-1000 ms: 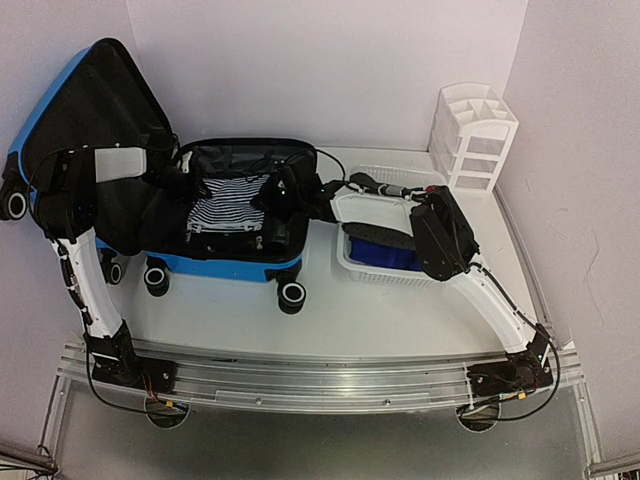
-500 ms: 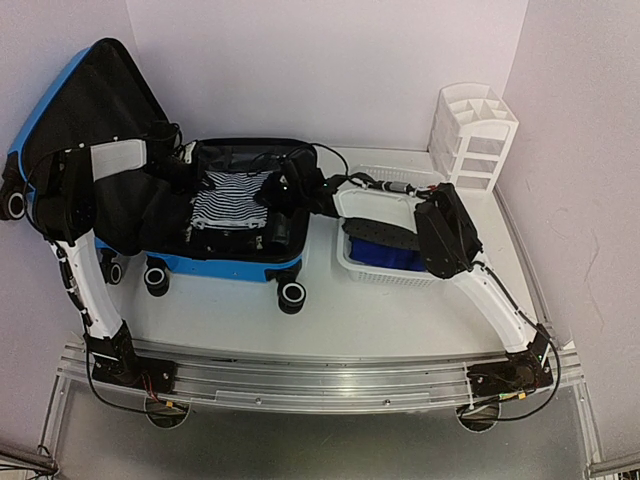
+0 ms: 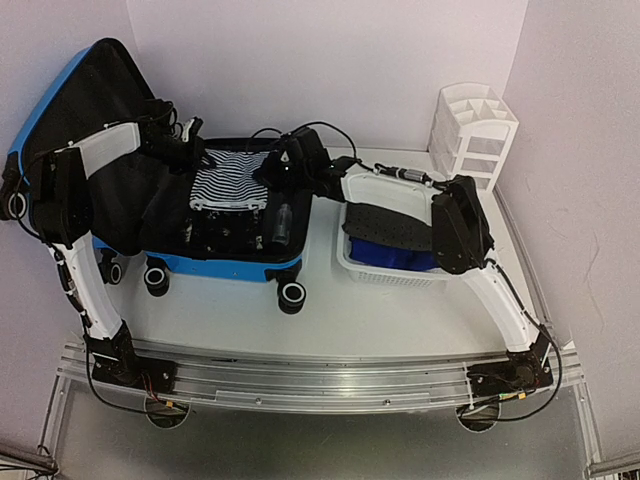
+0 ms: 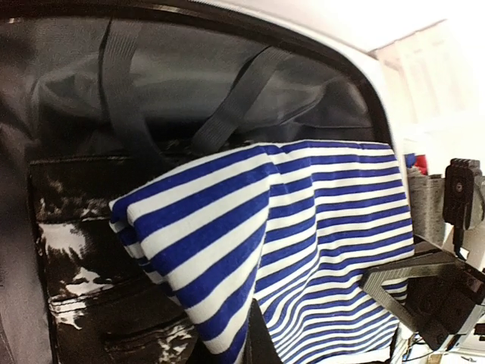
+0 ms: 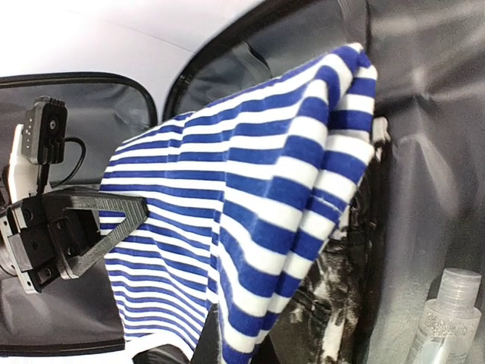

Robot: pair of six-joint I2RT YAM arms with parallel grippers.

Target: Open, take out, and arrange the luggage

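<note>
The blue luggage (image 3: 225, 265) lies open, its black-lined lid (image 3: 90, 110) leaning up at the left. A blue-and-white striped shirt (image 3: 228, 178) hangs stretched above the back of the open shell. My left gripper (image 3: 190, 160) is shut on its left edge and my right gripper (image 3: 275, 165) is shut on its right edge. In the left wrist view the striped shirt (image 4: 303, 227) is held between my own fingers, which show at the bottom; the right wrist view shows the same shirt (image 5: 242, 174) held the same way.
Below the shirt a black-and-white mottled garment (image 4: 76, 250) and a clear bottle (image 5: 447, 318) lie in the shell. A white basket (image 3: 390, 270) holding dark clothes stands right of the luggage. A white organizer (image 3: 472, 135) stands at the back right.
Both grippers have moved up and toward the back wall, lifting the striped shirt off the pile. The left gripper shut on the shirt's edge.
</note>
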